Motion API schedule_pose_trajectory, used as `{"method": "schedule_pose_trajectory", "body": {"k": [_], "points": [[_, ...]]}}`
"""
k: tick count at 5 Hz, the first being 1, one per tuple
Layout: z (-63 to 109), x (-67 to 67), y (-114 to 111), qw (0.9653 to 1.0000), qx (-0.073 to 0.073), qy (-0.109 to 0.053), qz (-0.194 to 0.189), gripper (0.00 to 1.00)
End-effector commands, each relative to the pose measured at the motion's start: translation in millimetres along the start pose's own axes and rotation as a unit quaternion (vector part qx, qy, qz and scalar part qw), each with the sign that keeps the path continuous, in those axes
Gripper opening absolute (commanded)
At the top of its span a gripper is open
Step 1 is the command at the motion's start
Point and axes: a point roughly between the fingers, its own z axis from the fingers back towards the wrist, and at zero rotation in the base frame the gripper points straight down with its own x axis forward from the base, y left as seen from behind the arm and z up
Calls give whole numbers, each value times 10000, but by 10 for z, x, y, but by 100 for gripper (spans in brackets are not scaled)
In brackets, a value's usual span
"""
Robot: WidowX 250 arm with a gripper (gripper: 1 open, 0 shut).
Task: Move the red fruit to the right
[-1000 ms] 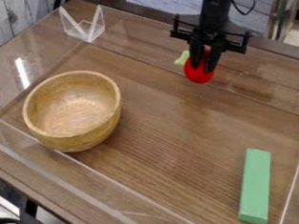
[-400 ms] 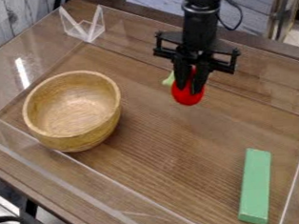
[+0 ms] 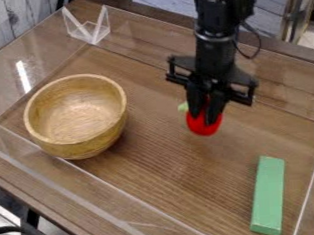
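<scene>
The red fruit (image 3: 204,121) is a small glossy red toy with a bit of green showing at its left side. It hangs just above the wooden table, right of centre. My gripper (image 3: 207,112) points straight down and is shut on the red fruit, its dark fingers covering the fruit's upper part. The black arm rises from it toward the top of the view.
A wooden bowl (image 3: 76,114) sits at the left. A flat green block (image 3: 268,195) lies at the lower right. Clear plastic walls (image 3: 84,179) fence the table, with a clear bracket (image 3: 87,27) at the back left.
The gripper carried the red fruit from the back of the table toward the camera and slightly left, staying shut on it.
</scene>
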Motion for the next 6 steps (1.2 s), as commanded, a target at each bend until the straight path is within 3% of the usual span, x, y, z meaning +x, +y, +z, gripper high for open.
{"method": "schedule_pose_trajectory", "body": {"k": [1, 2, 3, 6], "points": [[71, 0, -81, 9991, -122, -322, -261, 0], [15, -42, -94, 9986, -143, -273, -431, 0], [-21, -65, -98, 9983, -141, -213, -528, 100], [-40, -133, -136, 9963, -147, -240, -816, 100]]}}
